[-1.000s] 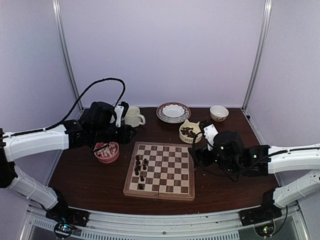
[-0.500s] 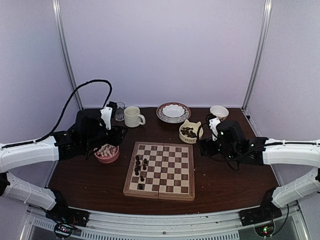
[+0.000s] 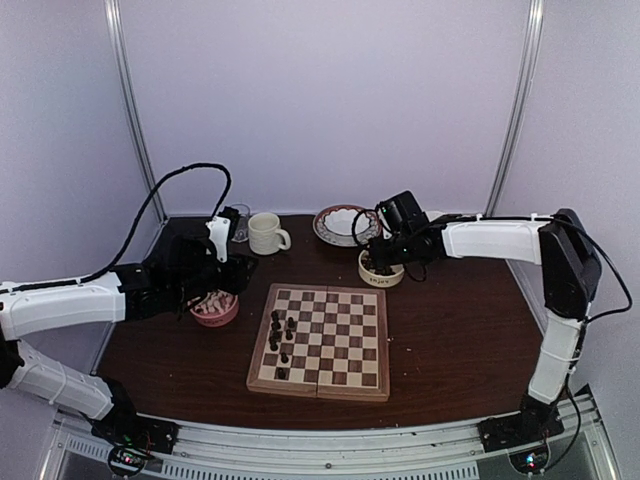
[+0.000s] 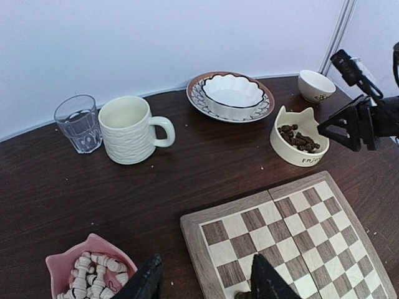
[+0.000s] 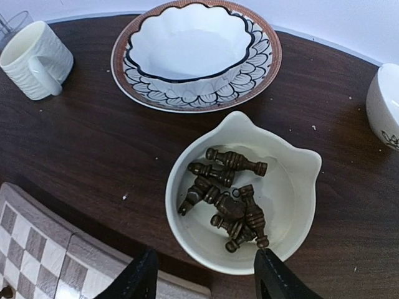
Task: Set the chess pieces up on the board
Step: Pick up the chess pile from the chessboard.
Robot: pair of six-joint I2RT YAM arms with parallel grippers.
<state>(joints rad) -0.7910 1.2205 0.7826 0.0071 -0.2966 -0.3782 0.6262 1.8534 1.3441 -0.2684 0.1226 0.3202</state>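
Right tool (image 3: 378, 252) hangs over the cream bowl (image 3: 384, 281); dark chess pieces (image 3: 279, 335) dot the board (image 3: 345, 352).

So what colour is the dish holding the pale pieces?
Pink; the dish shows best in the left wrist view.

the only lettering is a short dark word on the outer wall of the cream cat-eared bowl (image 4: 288, 153), at its 5 o'clock, reading "enjoy".

A cream mug (image 4: 128, 129) stands at the worktop's (image 4: 206, 168) 11 o'clock, with a glass (image 4: 79, 123) just beside it at its 9. A scalloped bowl (image 4: 234, 93) sits on a patterned plate (image 4: 198, 87) at 12, and a small white bowl (image 4: 315, 85) at 1.
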